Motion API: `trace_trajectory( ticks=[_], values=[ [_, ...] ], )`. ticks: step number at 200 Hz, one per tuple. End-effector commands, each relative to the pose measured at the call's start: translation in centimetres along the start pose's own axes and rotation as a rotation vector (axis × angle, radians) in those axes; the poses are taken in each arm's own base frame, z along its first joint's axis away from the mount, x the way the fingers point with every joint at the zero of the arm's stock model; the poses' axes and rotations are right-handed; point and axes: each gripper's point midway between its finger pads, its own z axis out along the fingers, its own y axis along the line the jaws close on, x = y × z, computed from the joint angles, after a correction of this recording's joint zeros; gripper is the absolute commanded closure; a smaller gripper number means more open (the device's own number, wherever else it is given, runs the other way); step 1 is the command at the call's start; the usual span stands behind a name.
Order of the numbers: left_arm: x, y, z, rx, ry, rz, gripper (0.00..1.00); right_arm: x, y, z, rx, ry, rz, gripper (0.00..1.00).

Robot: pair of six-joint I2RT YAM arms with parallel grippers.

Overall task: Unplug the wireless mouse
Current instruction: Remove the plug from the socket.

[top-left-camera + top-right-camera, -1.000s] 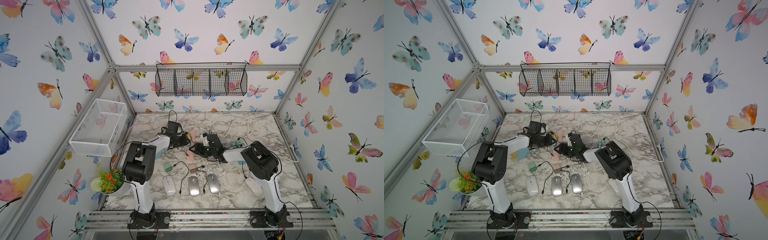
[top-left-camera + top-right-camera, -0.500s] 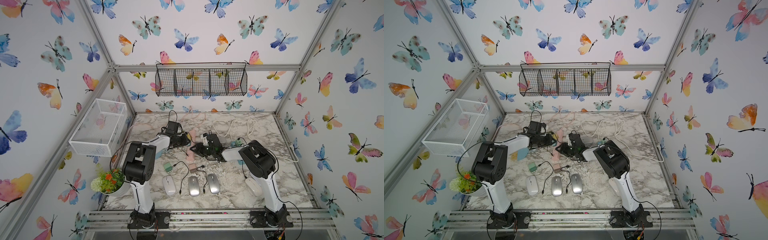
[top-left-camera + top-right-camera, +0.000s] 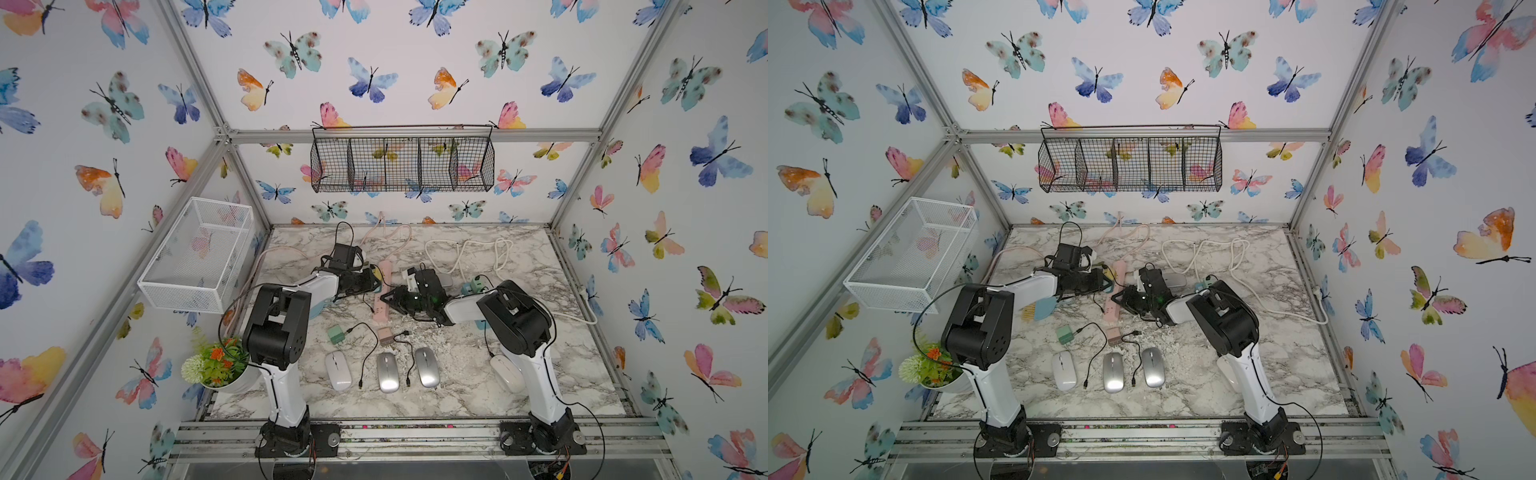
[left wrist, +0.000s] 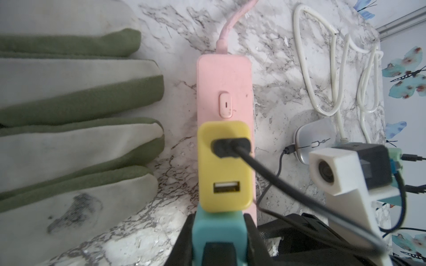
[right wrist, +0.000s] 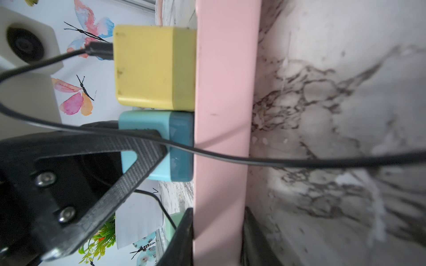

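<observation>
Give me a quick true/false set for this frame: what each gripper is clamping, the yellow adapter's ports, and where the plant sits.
1. The left gripper is shut on the teal adapter. True.
2. Both USB ports of the yellow adapter are occupied. False: only the black cable is plugged in, and the lower port is free.
3. The right gripper clamps the pink power strip with a jaw on each long side. True.
4. The yellow adapter sits in the strip right beside the teal one. True.
5. The potted plant stands by the right arm's base. False: it stands by the left arm.
</observation>
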Motion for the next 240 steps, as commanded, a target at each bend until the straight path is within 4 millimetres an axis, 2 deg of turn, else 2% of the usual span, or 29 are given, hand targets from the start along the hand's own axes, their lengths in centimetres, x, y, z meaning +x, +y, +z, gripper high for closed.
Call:
trace_trajectory(
  ticks=[1, 15, 35, 44, 61, 75, 83, 95, 119, 135, 155, 175, 188, 201, 222, 240],
  values=[
    [-1.6, -1.9, -2.9, -0.070, -0.054, 0.101, 1.00, 0.1, -3.4, -0.5, 0.090, -0.020, 0.042, 0.95],
    [-1.3, -2.4, -3.1, -0.004, -0.050, 0.081, 1.00, 0.2, -3.7, -0.6, 0.097, -0.020, 0.045, 0.97],
    [-0.8, -4.3, -3.5, 0.208, -0.026, 0.007, 1.00, 0.2, -4.0, -0.7, 0.107, -0.022, 0.048, 0.98],
    [-0.7, -4.7, -3.6, 0.252, -0.026, -0.018, 1.00, 0.2, -4.0, -0.7, 0.109, -0.022, 0.047, 0.98],
    [-0.4, -4.5, -3.4, 0.158, -0.039, 0.030, 1.00, 0.3, -4.3, -0.8, 0.120, -0.021, 0.048, 0.98],
    [-0.6, -2.9, -3.5, -0.050, -0.076, 0.102, 1.00, 0.3, -4.3, -0.8, 0.125, -0.019, 0.043, 0.98],
    [-0.6, -2.7, -3.6, -0.093, -0.083, 0.121, 1.00, 0.3, -4.4, -0.8, 0.132, -0.019, 0.041, 0.98],
    [-0.6, -3.2, -3.8, -0.038, -0.083, 0.106, 1.00, 0.3, -4.5, -0.9, 0.138, -0.021, 0.036, 0.98],
    [-0.5, -4.6, -4.4, 0.196, -0.066, 0.004, 1.00, 0.4, -4.8, -1.0, 0.146, -0.022, 0.039, 0.98],
    [-0.6, -5.0, -4.7, 0.267, -0.066, -0.036, 1.00, 0.5, -5.0, -1.0, 0.151, -0.025, 0.042, 0.98],
    [-0.7, -4.4, -4.5, 0.218, -0.077, -0.030, 1.00, 0.5, -5.1, -1.0, 0.149, -0.026, 0.046, 0.98],
    [-0.9, -2.2, -4.5, -0.013, -0.115, 0.054, 1.00, 0.4, -5.0, -1.1, 0.153, -0.028, 0.041, 0.98],
    [-0.6, -1.8, -4.6, -0.084, -0.121, 0.099, 1.00, 0.4, -5.0, -1.0, 0.155, -0.026, 0.037, 0.98],
    [0.0, -2.2, -4.5, -0.034, -0.108, 0.090, 1.00, 0.3, -5.0, -1.0, 0.160, -0.025, 0.032, 0.98],
    [0.7, -3.7, -4.6, 0.175, -0.083, 0.013, 1.00, 0.4, -5.2, -1.0, 0.164, -0.024, 0.031, 0.98],
    [0.6, -3.8, -4.9, 0.242, -0.088, -0.039, 1.00, 0.5, -5.6, -0.8, 0.170, -0.022, 0.035, 0.98]
  ],
)
